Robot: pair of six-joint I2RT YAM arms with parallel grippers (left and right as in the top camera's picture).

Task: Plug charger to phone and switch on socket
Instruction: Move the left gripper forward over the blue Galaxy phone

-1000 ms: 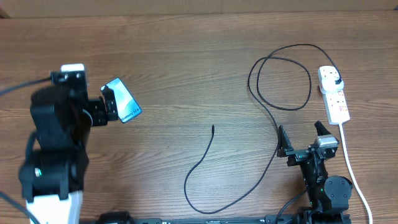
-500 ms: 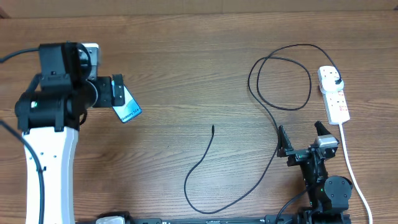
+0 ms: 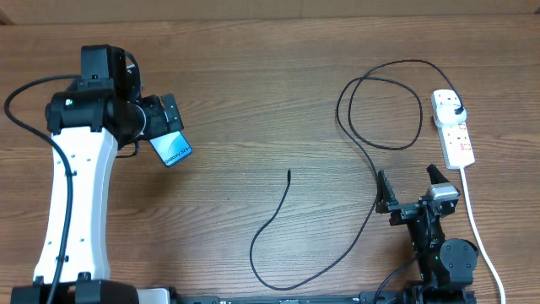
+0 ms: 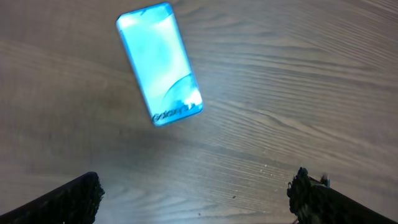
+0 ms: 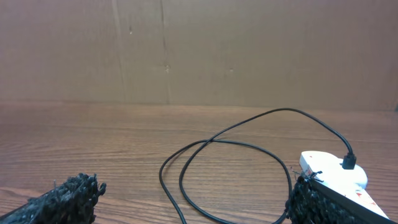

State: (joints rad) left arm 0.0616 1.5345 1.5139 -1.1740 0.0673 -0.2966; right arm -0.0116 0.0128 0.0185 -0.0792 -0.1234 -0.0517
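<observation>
The phone lies flat on the wooden table at the left, its light-blue screen up; it also shows in the left wrist view. My left gripper hovers over its far end, open and empty, fingertips wide apart. The charger's black cable loops near the socket and trails to a loose connector tip mid-table; its loop shows in the right wrist view. Its black plug sits in the white socket, also seen in the right wrist view. My right gripper rests open and empty near the front edge.
The socket's white cord runs from the strip toward the front right edge, just right of my right arm. A brown cardboard wall stands behind the table's far edge.
My left arm has swung down and to the right, so its gripper now sits over the phone's far end. The phone, cable, socket and right arm have not moved.
</observation>
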